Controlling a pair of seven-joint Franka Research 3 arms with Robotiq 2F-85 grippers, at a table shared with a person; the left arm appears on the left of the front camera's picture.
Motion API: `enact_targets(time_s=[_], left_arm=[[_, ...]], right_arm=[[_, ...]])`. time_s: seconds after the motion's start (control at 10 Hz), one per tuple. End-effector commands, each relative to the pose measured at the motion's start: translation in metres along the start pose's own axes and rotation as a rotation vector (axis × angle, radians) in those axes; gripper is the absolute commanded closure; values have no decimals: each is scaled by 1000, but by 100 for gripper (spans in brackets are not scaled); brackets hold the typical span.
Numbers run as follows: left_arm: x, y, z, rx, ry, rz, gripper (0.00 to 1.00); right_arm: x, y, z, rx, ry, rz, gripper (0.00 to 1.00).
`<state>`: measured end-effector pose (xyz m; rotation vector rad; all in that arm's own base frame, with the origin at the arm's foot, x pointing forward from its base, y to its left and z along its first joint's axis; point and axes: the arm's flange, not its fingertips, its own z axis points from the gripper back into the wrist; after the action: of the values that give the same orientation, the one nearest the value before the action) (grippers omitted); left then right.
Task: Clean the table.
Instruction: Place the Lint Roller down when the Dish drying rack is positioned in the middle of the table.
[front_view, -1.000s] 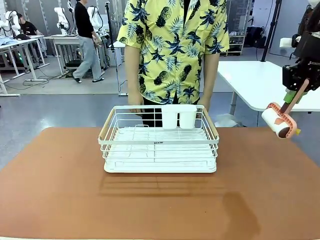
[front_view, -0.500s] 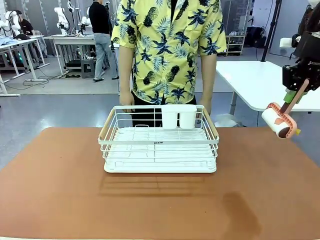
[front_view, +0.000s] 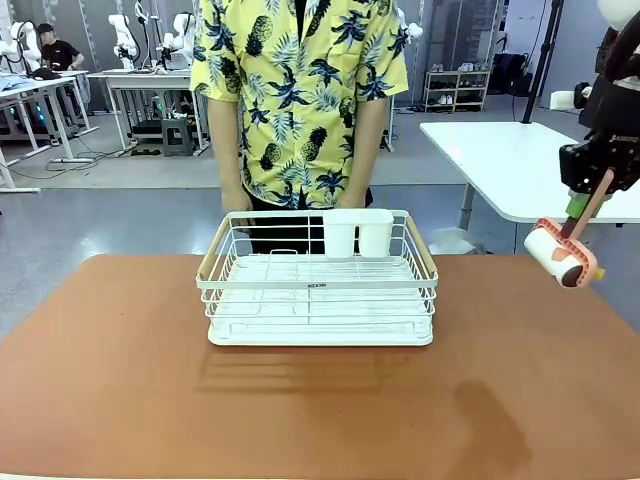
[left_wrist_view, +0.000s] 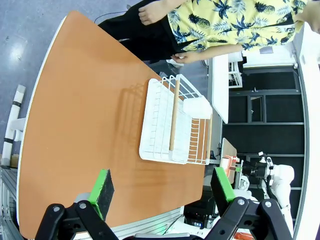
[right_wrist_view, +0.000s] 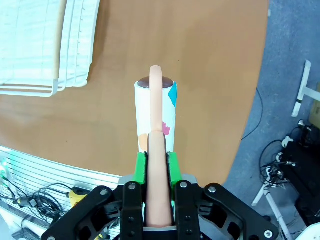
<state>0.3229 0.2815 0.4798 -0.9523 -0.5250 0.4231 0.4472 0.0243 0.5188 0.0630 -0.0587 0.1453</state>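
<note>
The rust-brown table (front_view: 120, 400) is spread across the foreground, and a white wire dish rack (front_view: 318, 290) is set on it toward the far edge, with two white cups (front_view: 357, 235) held in its back corner. A lint roller (front_view: 560, 255) (peach handle, white sticky roll) is clamped by its handle in the right gripper (right_wrist_view: 157, 165) and is held in the air above the table's right side. The left gripper (left_wrist_view: 162, 187) is seen high above the table, its jaws spread wide with nothing between them. A person in a pineapple-print shirt (front_view: 300, 100) is stood behind the rack.
</note>
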Motion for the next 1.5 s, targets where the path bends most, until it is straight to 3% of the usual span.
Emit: enact_targets(time_s=[0.0, 0.1, 0.2, 0.6, 0.7, 0.8, 0.9, 1.0, 1.4], left_arm=[[0, 1, 3, -21, -1, -8, 0], [0, 1, 3, -21, -1, -8, 0], [0, 1, 3, -21, -1, -8, 0], [0, 1, 3, -21, -1, -8, 0], [0, 1, 3, -21, -1, -8, 0], [0, 1, 3, -21, -1, -8, 0], [0, 1, 3, -21, -1, -8, 0], [0, 1, 3, -21, -1, -8, 0], [0, 1, 3, -21, -1, -8, 0]], right_arm=[[0, 12, -4, -49, 28, 111, 79], [5, 13, -15, -74, 4, 115, 79], [0, 9, -3, -21, 13, 43, 79], [2, 8, -7, -36, 20, 60, 79], [11, 6, 2, -27, -75, 209, 79], [24, 7, 5, -2, -110, 520, 79], [47, 5, -3, -41, -233, 760, 79], [50, 14, -22, -149, -284, 932, 79], [25, 28, -88, -376, -177, 1345, 79]])
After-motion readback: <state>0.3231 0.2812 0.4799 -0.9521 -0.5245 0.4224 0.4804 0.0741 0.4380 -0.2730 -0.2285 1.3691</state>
